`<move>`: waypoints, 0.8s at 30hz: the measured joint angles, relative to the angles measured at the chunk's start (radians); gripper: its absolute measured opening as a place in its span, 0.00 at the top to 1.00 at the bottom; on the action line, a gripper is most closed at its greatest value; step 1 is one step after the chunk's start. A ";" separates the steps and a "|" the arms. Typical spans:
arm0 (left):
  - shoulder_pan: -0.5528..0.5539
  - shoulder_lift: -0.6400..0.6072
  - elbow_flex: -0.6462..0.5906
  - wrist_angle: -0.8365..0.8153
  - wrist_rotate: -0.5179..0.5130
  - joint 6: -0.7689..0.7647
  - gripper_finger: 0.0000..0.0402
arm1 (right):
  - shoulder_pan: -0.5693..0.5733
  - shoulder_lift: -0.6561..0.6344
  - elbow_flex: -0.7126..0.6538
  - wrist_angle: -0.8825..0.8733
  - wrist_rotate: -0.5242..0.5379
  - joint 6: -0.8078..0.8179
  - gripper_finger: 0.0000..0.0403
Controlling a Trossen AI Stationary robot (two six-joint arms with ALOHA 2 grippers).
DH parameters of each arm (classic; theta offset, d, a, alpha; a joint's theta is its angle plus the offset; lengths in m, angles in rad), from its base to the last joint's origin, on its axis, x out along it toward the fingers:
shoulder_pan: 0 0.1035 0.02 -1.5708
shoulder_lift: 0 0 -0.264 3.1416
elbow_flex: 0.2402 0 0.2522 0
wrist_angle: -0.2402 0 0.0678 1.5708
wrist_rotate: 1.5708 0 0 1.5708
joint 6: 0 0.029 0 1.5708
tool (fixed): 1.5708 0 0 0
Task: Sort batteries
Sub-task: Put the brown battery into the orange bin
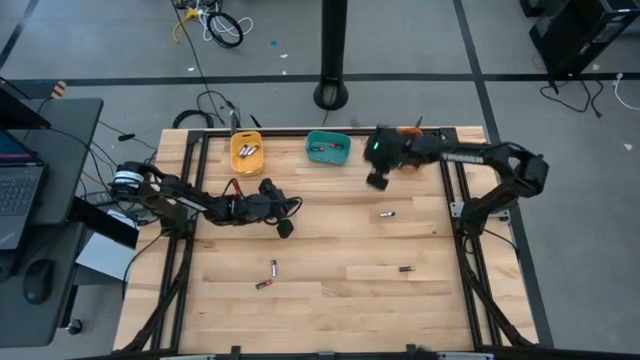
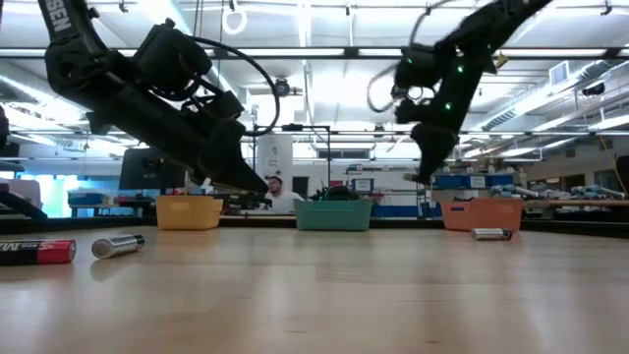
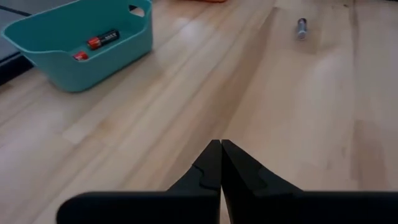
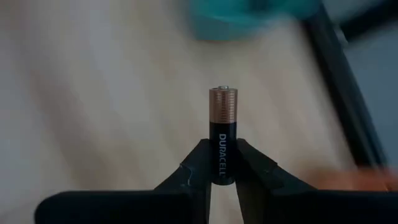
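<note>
My right gripper hangs above the table's far part, between the teal bin and the orange bin, shut on a black-and-copper battery. My left gripper is shut with nothing in it and hovers over bare wood left of centre. The teal bin holds red-and-black batteries, and the yellow bin holds silvery ones. Loose batteries lie flat on the table: one, another, and two near the front. My right gripper pinches the battery's black end between its two fingers. The battery lies along the fingers, and its copper end sticks out past the fingertips. The fingers slant down from above, and the battery is lifted clear of the table.
Three bins stand in a row along the far edge. Black frame rails run along the table's left and right sides. A red-and-black battery and a silvery one lie close to the low camera. Bare wood fills the table's middle and front.
</note>
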 joint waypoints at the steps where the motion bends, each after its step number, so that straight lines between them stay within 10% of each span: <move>1: 0.007 0.000 0.000 0.000 0.003 0.004 0.97 | -0.051 -0.012 0.000 -0.008 0.000 0.034 0.86; 11: 0.071 0.000 0.000 0.024 0.052 0.033 0.97 | -0.422 0.035 0.000 -0.022 -0.027 0.221 0.86; 24: 0.088 0.000 0.000 0.037 0.107 0.053 0.97 | -0.487 0.178 -0.001 -0.031 -0.053 0.254 0.79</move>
